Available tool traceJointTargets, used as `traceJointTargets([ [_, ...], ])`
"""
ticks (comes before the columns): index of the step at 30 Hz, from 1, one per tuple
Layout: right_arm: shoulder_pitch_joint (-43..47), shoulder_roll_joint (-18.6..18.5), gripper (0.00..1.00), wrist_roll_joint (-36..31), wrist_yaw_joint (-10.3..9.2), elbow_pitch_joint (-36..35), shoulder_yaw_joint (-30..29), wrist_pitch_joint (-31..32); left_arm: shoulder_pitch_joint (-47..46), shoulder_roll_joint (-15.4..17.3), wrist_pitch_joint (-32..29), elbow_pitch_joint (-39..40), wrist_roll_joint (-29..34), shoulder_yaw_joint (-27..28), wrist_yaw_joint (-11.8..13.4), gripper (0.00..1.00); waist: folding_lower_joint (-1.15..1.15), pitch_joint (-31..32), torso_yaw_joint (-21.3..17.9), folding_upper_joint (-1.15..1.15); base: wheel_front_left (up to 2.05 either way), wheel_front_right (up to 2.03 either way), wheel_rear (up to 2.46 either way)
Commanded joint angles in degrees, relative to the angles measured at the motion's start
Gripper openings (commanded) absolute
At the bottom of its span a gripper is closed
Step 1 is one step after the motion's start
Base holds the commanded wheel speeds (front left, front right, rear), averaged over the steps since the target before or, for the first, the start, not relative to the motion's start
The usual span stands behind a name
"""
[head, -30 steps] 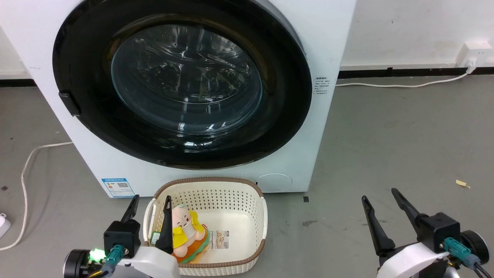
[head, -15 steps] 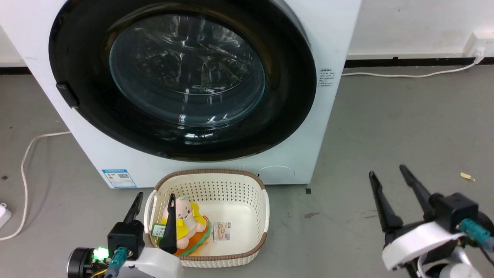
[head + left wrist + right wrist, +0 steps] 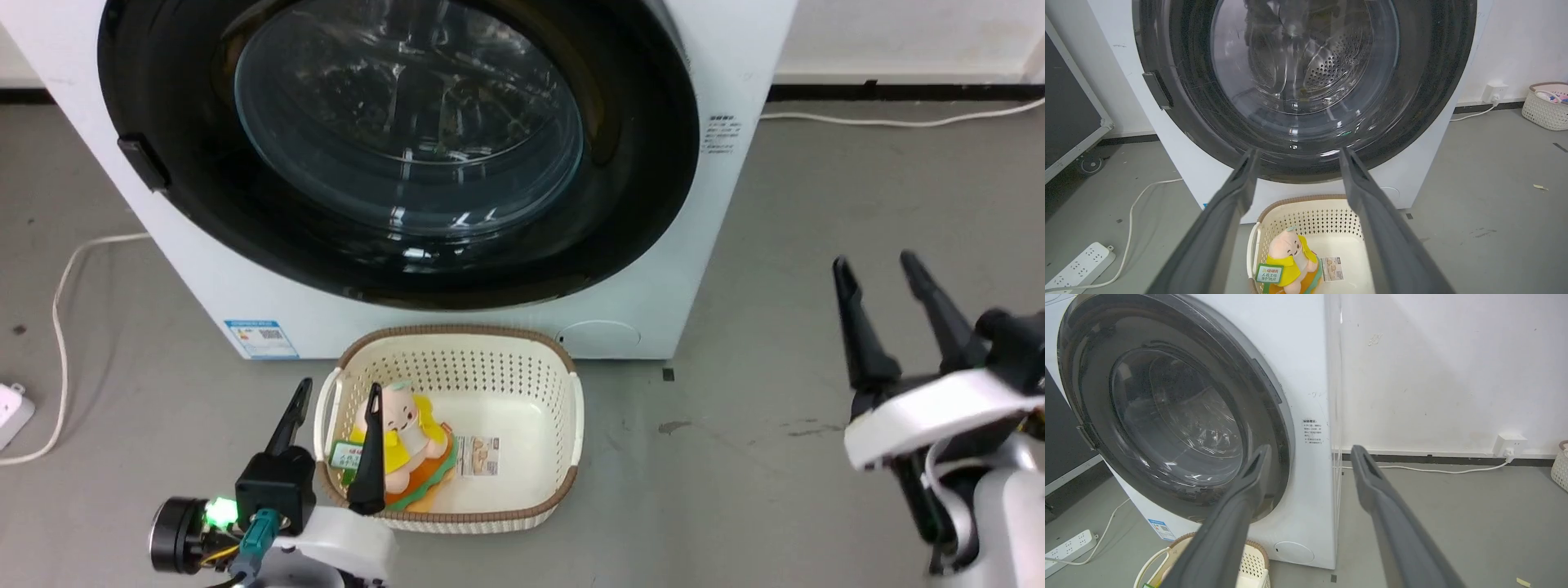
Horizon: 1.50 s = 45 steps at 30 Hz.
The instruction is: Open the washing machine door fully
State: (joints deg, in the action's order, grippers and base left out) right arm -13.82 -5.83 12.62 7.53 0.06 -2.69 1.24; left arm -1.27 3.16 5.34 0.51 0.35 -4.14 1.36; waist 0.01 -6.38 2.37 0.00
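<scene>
Obliquely, in the right wrist view, the washing machine door (image 3: 1167, 416) is seen closed; the left gripper (image 3: 339, 385) and right gripper (image 3: 874, 261) are held forward, spread wide, empty.

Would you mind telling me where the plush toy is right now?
In the head view the plush toy lies in the left part of the cream basket, on the floor before the washing machine.

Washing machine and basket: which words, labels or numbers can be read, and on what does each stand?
No text reads clearly enough to quote.
Blue label sticker, low on the washing machine: too small.
Printed notice beside the washing machine door: blurred.
Green tag on the plush toy: blurred.
Paper label in the basket: too small.
</scene>
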Motion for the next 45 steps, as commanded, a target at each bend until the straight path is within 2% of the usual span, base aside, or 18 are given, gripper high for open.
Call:
traceJointTargets([
  [1, -1.7, -0.5, 1.00, 0.9, -0.02, 0.3, -0.3, 0.2, -0.9, 0.4, 0.6, 0.4, 0.2, -0.2, 0.3, 1.00, -0.01, -0.4, 0.3, 0.00, 0.00, 0.00, 0.00],
  [3, -3.2, -0.4, 0.98, 2.0, -0.02, 0.8, -0.8, 1.0, -1.2, 0.4, 0.8, 0.5, 0.2, -0.5, 0.4, 1.00, -0.01, -1.0, 0.6, 0.00, 0.00, 0.00, 0.00],
  [4, -4.0, -0.3, 0.45, 2.6, -0.02, 1.2, -1.0, 1.4, -1.3, 0.4, 1.0, 0.6, 0.2, -0.6, 0.4, 1.00, -0.01, -1.3, 0.8, 0.00, 0.00, 0.00, 0.00],
  [5, -4.9, -0.3, 0.00, 3.1, -0.02, 1.6, -1.3, 1.8, -1.5, 0.5, 1.1, 0.7, 0.2, -0.7, 0.5, 1.00, -0.01, -1.7, 1.0, 0.00, 0.00, 0.00, 0.00],
  [20, -20.6, 1.2, 0.00, 11.7, -0.02, 12.0, -8.7, 10.6, -3.8, 0.7, 2.9, 1.2, -0.3, -2.7, 1.3, 1.00, -0.01, -6.4, 4.2, 0.00, 0.00, 0.00, 0.00],
  [34, -37.0, 2.1, 0.00, 19.7, -0.03, 27.2, -18.6, 24.9, -5.3, 0.7, 4.5, 1.4, -0.7, -4.9, 2.4, 1.00, -0.01, -9.7, 7.6, 0.00, 0.00, 0.00, 0.00],
  [45, -48.5, 0.9, 0.00, 20.6, -0.03, 39.7, -27.5, 35.5, -5.9, 0.9, 5.9, 1.6, -0.9, -6.5, 3.1, 1.00, -0.01, -11.7, 10.0, 0.00, 0.00, 0.00, 0.00],
])
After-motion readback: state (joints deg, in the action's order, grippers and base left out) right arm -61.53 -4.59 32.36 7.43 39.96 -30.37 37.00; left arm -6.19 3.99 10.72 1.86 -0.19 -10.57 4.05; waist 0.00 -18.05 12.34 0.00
